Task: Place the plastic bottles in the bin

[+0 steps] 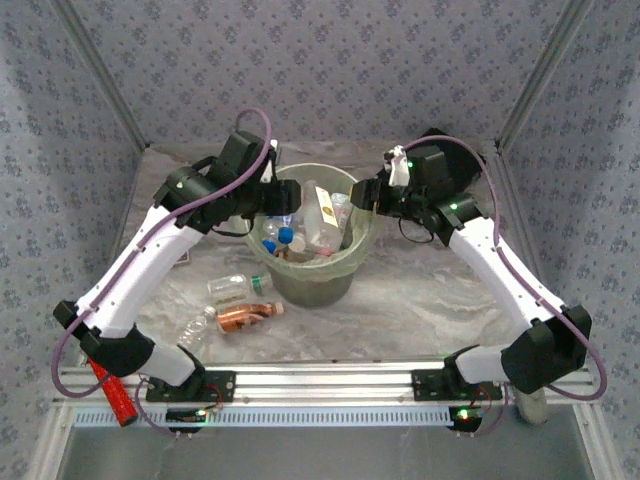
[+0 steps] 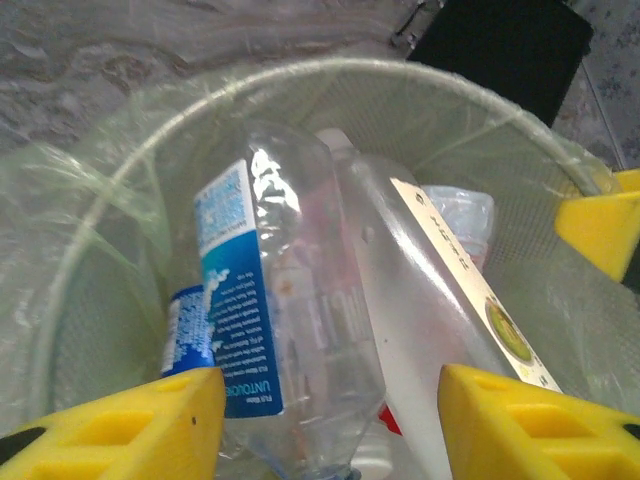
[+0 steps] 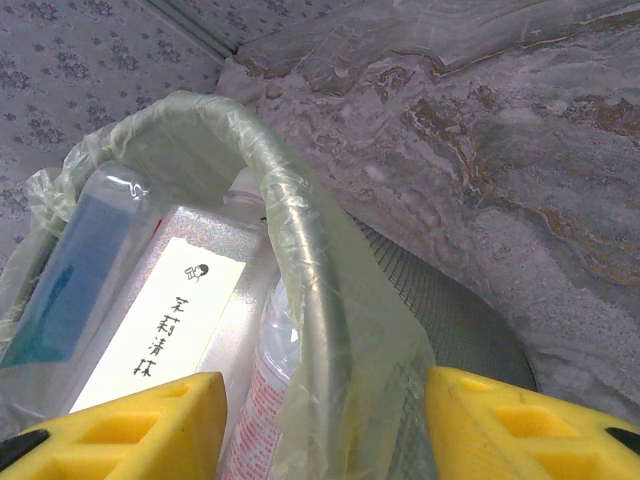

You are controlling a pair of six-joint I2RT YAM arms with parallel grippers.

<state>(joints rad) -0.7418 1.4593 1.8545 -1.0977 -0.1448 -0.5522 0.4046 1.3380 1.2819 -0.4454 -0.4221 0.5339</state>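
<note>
Hanging over the open mouth of the bin (image 2: 350, 65), the left gripper (image 2: 330, 400) is showing its two yellow fingers (image 2: 130, 425) standing apart, and they are not pressing on anything. Below them a clear bottle with a blue label (image 2: 265, 320) is lying inside the bin, leaning against a longer clear bottle with a white label strip (image 2: 465, 285). More plastic bottles are lying under these two. Behind the far rim a flat black box (image 2: 500, 45) is sitting on the table.

The right gripper (image 3: 325, 405) is standing at the opposite side of the bin with its fingers also apart, one inside and one outside. The rim with the thin bag liner (image 3: 350, 330) is passing between them, and I cannot tell if they are touching it.

In the top view the bin is standing in the middle of the marbled table (image 1: 430, 300), between both arms. Three bottles are lying on the table near its left front: a clear one (image 1: 232, 287), an orange one (image 1: 247, 316) and another clear one (image 1: 195, 330). A red cylinder (image 1: 112, 392) is lying beside the left arm's base
</note>
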